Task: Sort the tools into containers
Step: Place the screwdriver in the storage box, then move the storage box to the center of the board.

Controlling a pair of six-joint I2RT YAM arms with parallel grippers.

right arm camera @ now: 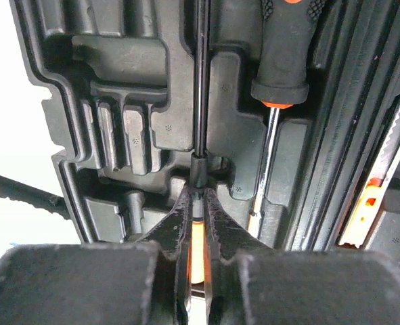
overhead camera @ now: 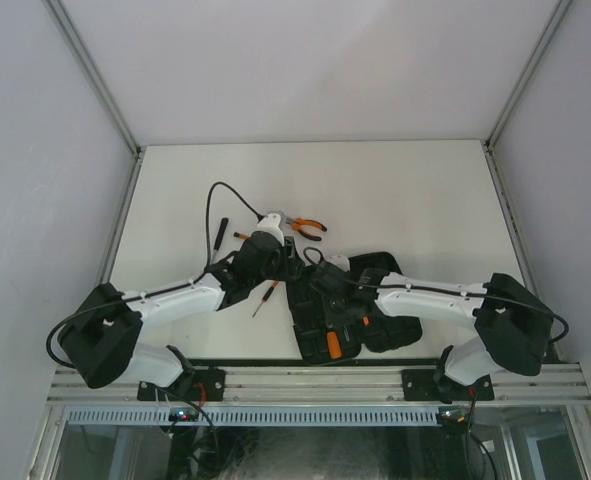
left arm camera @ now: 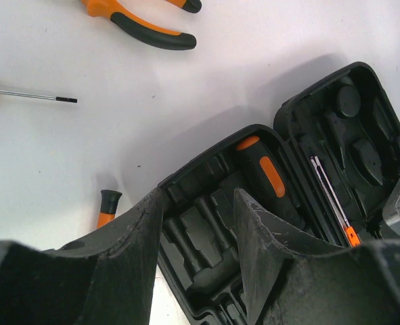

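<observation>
The right tool (right arm camera: 196,217) pinched a thin screwdriver (right arm camera: 200,101) by its handle, shaft pointing straight ahead, lengthwise in the case (right arm camera: 118,74); the left tool (left arm camera: 196,250) hung spread, empty.

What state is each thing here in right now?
tool case: open, flat on the table.
left tool: open, empty.
right tool: shut on the held thin screwdriver.
held thin screwdriver: gripped, shaft along a case slot.
thick screwdriver: seated in case.
pliers: loose on table.
loose thin screwdriver: loose on table.
</observation>
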